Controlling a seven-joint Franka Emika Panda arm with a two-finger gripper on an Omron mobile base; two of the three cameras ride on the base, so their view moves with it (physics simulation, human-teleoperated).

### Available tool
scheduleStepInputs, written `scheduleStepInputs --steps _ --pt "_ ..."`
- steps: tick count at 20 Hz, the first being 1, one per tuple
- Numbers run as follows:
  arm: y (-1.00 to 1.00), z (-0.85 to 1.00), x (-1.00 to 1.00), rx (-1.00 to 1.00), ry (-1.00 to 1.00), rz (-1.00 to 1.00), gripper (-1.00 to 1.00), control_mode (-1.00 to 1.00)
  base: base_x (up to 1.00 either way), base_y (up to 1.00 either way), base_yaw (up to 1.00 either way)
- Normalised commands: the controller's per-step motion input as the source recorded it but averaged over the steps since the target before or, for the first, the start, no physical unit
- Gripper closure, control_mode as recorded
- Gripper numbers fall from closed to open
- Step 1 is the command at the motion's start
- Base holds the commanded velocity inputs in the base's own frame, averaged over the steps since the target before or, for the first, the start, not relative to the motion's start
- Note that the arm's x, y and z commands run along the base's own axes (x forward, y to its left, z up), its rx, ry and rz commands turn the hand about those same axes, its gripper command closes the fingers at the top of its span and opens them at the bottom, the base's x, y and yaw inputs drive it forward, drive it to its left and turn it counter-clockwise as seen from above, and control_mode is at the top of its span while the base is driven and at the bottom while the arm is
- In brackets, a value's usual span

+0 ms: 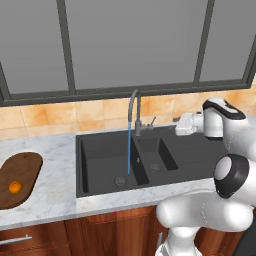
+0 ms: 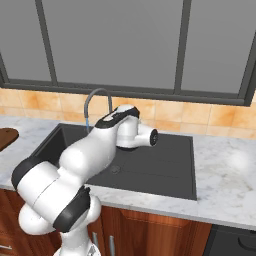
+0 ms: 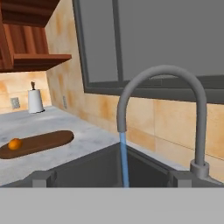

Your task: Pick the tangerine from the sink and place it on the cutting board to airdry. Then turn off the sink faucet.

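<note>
No readable text

No lettering, label, brand or number could be read on any surface; small marks, if any existed, were perhaps too blurred.

Arm (image 2: 85, 155): glossy white rounded link housings joined by dark grey-black joint rings. Wrist section: white with a black top panel and a black round end cap.

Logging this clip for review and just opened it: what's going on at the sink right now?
The tangerine already sits on the cutting board, left of the sink on the counter. Water runs from the faucet into the large basin, so it is not yet off. The arm reaches over the sink's right side, its gripper near the faucet's lever with the jaws open, holding nothing. Turning off the water looks like what remains.
</note>
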Motion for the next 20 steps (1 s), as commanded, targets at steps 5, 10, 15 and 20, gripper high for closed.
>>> scheduleStepInputs --steps 5,10,15,20 --pt "0.00 -0.16 0.23 0.00 0.00 0.00 -1.00 -1.00 0.00 0.00 0.00" --pt "0.00 -0.06 0.28 0.00 0.00 0.00 -1.00 -1.00 0.00 0.00 0.00" --pt "-0.01 -0.04 0.25 0.00 0.00 0.00 -1.00 -1.00 0.00 0.00 0.00" --pt "-0.05 -0.12 0.26 0.01 0.00 0.00 -1.00 -1.00 0.00 0.00 0.00"
